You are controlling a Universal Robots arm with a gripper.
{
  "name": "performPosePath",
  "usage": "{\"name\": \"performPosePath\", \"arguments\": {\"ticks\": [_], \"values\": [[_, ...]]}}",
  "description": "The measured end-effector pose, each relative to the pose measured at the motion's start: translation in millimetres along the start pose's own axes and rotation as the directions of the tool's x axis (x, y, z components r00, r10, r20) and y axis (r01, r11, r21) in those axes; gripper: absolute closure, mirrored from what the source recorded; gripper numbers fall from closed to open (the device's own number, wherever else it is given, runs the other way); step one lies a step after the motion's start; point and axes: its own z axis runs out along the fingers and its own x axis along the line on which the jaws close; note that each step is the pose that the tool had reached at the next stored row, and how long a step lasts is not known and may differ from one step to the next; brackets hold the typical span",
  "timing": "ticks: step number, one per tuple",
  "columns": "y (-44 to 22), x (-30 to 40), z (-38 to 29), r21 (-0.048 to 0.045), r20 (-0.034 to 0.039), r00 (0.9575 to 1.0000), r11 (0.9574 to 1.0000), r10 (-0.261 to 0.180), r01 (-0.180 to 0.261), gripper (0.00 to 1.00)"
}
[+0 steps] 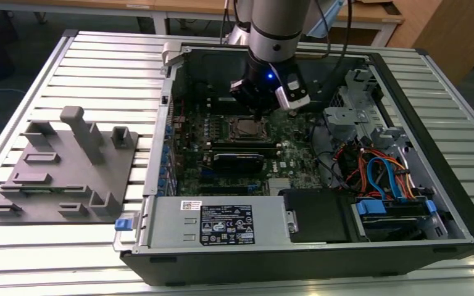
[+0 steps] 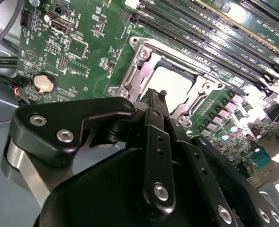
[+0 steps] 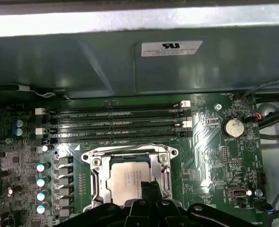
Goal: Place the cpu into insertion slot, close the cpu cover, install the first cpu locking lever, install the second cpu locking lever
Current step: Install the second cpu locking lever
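- The cpu (image 3: 128,182) sits flat in the insertion slot (image 3: 97,178), lower centre of the first wrist view; the cpu cover (image 3: 166,166) frames it, apparently closed.
- Your hand (image 2: 154,97) hovers just over the socket edge, fingers drawn together, gripping nothing.
- Judgement: the chip is light, rigid and fragile underneath; handle it by its edges only.
- The open computer case (image 1: 459,203) on the desk (image 1: 97,61) holds the green motherboard (image 1: 291,139).

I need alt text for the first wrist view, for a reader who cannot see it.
A square silver-grey metal cpu sits in the socket under the closed thin silver metal cpu cover on a green circuit board. The black tool hangs just above it.
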Motion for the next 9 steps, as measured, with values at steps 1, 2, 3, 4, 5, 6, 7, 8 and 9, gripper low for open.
{"name": "performPosePath", "arguments": {"ticks": [1,2,3,4,5,6,7,8,9], "values": [[-0.4,0.0,-0.1,0.0,0.0,1.0,1.0,0.0,0.0,0.9],[-0.8,0.0,-0.1,0.0,0.0,1.0,1.0,0.0,0.0,0.9],[-1.2,-0.1,-0.1,0.0,0.0,1.0,1.0,0.0,0.0,0.9],[-1.6,-0.1,-0.1,0.0,0.0,1.0,1.0,0.0,0.0,0.9],[-2.1,-0.2,-0.2,0.0,0.0,1.0,1.0,0.0,0.0,0.9],[-2.5,-0.2,-0.2,0.0,0.0,1.0,1.0,0.0,0.0,0.9],[-2.9,-0.2,-0.3,0.0001,0.0,1.0,1.0,0.0,0.0,0.9],[-3.3,-0.2,-0.3,0.0,0.0,1.0,1.0,0.0,0.0,0.9],[-3.6,-0.3,-0.3,0.0001,0.0,1.0,1.0,0.0,0.0,0.9]]}}
